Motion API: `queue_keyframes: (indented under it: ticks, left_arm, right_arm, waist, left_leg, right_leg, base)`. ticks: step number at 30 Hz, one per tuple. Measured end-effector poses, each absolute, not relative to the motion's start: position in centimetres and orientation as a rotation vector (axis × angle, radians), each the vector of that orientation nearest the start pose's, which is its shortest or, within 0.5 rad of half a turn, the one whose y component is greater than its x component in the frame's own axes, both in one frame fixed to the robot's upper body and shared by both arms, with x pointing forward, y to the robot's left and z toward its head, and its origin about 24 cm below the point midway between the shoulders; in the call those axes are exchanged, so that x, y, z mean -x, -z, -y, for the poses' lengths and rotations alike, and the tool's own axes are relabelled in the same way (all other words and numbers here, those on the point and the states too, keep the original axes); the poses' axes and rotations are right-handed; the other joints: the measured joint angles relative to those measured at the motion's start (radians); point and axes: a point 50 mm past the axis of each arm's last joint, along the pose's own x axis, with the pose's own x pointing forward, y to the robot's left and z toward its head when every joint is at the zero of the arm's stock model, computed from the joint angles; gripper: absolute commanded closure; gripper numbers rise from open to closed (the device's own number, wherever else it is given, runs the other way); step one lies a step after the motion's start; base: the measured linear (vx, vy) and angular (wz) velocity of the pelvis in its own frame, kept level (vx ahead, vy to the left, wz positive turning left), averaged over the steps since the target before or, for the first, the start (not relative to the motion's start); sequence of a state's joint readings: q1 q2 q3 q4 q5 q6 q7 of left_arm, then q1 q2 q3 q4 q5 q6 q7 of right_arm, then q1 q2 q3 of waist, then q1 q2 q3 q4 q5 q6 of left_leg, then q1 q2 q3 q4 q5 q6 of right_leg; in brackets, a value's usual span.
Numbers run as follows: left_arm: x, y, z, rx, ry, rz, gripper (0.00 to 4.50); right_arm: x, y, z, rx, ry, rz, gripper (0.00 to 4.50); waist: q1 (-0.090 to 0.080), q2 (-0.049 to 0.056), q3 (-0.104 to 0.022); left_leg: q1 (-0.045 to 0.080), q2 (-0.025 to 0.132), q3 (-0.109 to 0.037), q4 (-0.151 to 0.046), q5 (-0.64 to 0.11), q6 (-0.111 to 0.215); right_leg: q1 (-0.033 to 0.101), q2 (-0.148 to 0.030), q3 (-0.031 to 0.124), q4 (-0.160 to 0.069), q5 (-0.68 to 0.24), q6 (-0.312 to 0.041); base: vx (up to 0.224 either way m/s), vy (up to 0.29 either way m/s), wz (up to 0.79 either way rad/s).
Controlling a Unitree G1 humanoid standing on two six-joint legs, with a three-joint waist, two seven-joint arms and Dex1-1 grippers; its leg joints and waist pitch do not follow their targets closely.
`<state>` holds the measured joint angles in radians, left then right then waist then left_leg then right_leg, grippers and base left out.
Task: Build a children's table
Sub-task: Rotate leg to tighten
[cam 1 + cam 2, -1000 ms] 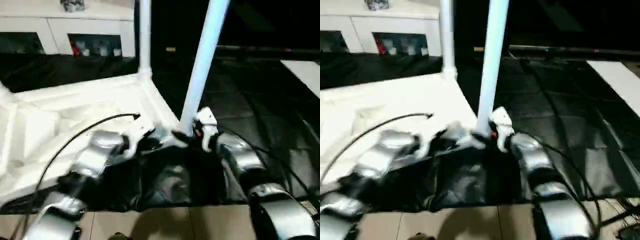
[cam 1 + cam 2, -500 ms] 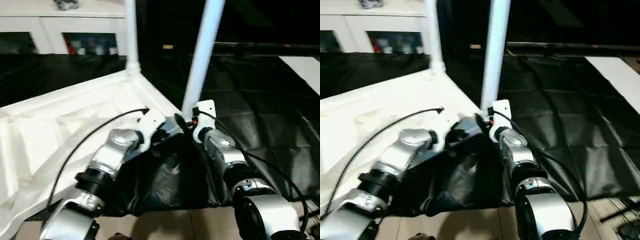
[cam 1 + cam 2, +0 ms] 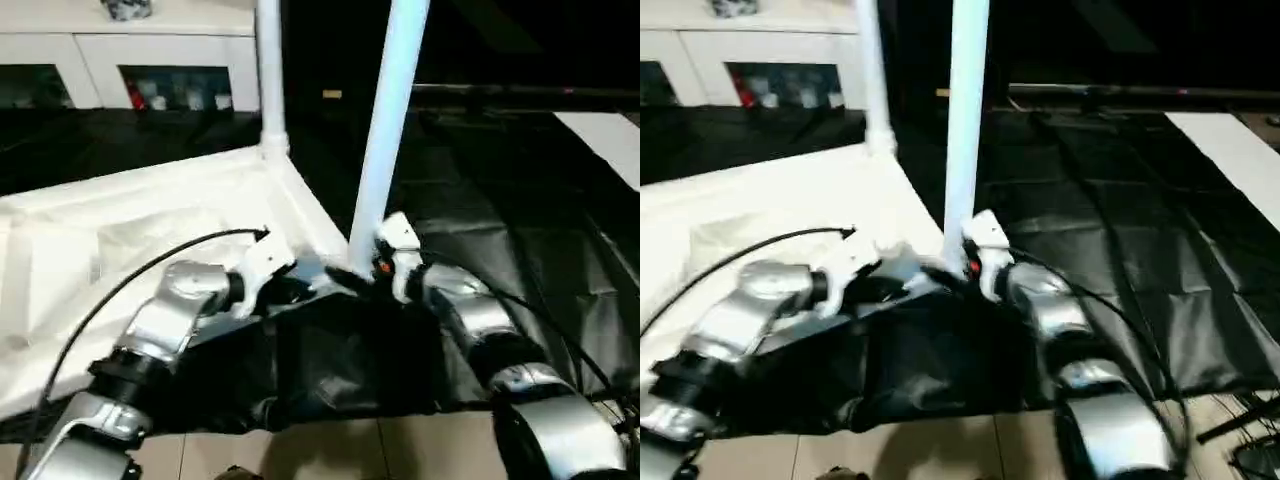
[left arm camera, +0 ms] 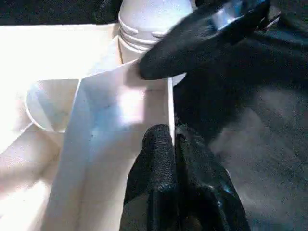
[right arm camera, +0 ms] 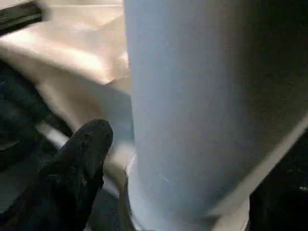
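Currently the children's table (image 3: pixel 150 230) lies upside down on the black-covered bench (image 3: pixel 520 210). The left end effector (image 4: pixel 174 144) is clamped on the rim at its near right corner. The right end effector (image 3: pixel 362 272) stands wide at the base of the near leg (image 3: pixel 385 130), not gripping it.

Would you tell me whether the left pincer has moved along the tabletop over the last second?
No. The left pincer stays shut on the rim of the tabletop, just beside the base of the near leg, as before.
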<state>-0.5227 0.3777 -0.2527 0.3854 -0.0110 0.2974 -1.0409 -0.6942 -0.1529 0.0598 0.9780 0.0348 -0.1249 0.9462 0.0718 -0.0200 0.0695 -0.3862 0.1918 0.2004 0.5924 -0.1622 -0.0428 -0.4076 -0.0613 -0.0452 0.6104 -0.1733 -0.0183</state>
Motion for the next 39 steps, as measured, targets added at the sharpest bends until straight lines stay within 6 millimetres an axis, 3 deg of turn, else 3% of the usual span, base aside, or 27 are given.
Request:
queue_keyframes:
  ticks: [4, 7, 23, 28, 33, 39]
  left_arm:
    - [-30.9, -6.1, -13.9, -0.327, 1.208, -0.458, 4.50]
    - [-30.5, -6.1, -14.4, -0.324, 1.252, -0.477, 4.50]
    - [-30.1, -6.1, -14.6, -0.322, 1.290, -0.515, 4.50]
    - [-31.4, -5.9, -13.7, -0.354, 1.118, -0.461, 4.50]
    - [-32.9, -5.9, -11.8, -0.341, 0.958, -0.444, 4.50]
    - [-33.7, -5.9, -9.5, -0.310, 0.858, -0.415, 4.50]
  right_arm:
    - [-33.1, -3.8, 12.1, 0.119, -1.178, -0.271, 0.49]
    - [-32.4, -3.8, 12.5, 0.101, -1.258, -0.290, 0.82]
    - [-31.7, -3.8, 12.8, 0.106, -1.287, -0.316, 1.75]
    - [-33.2, -3.1, 11.6, 0.023, -0.996, -0.277, 1.81]
    - [-35.1, -3.1, 9.7, -0.051, -0.670, -0.272, 1.82]
    - [-36.3, -3.6, 9.0, -0.079, -0.452, -0.271, 1.82]
  waist:
    - [0.016, 0.000, 0.000]
    - [0.021, 0.000, 0.000]
    - [0.024, 0.000, 0.000]
    - [0.012, -0.001, -0.001]
    - [-0.012, -0.003, 0.000]
    - [-0.010, -0.003, 0.001]
  left_leg:
    - [0.001, 0.000, 0.000, 0.000, 0.000, 0.000]
    - [0.001, 0.001, 0.000, 0.000, 0.000, 0.000]
    - [0.002, 0.000, 0.000, 0.000, 0.000, 0.000]
    - [0.004, 0.000, 0.000, 0.000, 0.000, 0.000]
    - [0.003, -0.001, 0.000, 0.000, 0.000, 0.000]
    - [0.001, -0.001, 0.000, 0.001, 0.000, 0.000]
  right_leg:
    - [0.000, 0.000, 0.000, 0.001, 0.000, 0.000]
    - [0.000, 0.000, -0.001, 0.001, 0.000, 0.000]
    - [0.002, 0.000, 0.000, 0.001, 0.001, -0.001]
    - [0.002, 0.000, -0.001, 0.000, 0.000, 0.000]
    - [0.001, -0.001, 0.000, -0.001, 0.000, 0.001]
    - [0.001, -0.001, 0.000, 0.000, 0.002, -0.002]
  base:
    - [0.000, 0.000, 0.00]
    - [0.000, 0.000, 0.00]
    - [0.000, 0.000, 0.00]
    - [0.000, 0.000, 0.00]
    - [0.000, 0.000, 0.00]
    - [0.000, 0.000, 0.00]
